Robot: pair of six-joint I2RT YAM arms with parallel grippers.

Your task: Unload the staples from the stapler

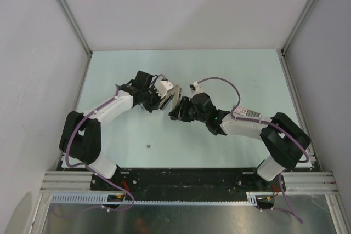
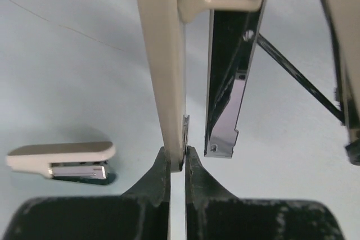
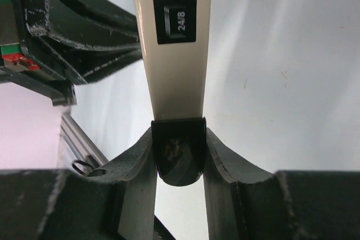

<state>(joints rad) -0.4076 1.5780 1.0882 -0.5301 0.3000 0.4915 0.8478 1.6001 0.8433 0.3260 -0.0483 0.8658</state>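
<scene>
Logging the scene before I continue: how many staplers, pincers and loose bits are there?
Staplers: 2 (held stapler, lying stapler)
Pincers: 2 (left pincer, right pincer), both shut on the held stapler
Loose dark speck: 1, too small to identify
Total: 5

From above, the slim beige-grey stapler (image 1: pixel 174 96) was mostly in view between the black left gripper (image 1: pixel 165 104) and black right gripper (image 1: pixel 180 111). Both wrist views cut off its pale arm at the top edge. A tiny dark speck (image 1: pixel 149 146) on the pale green table (image 1: pixel 230 69) was too small to identify.
</scene>
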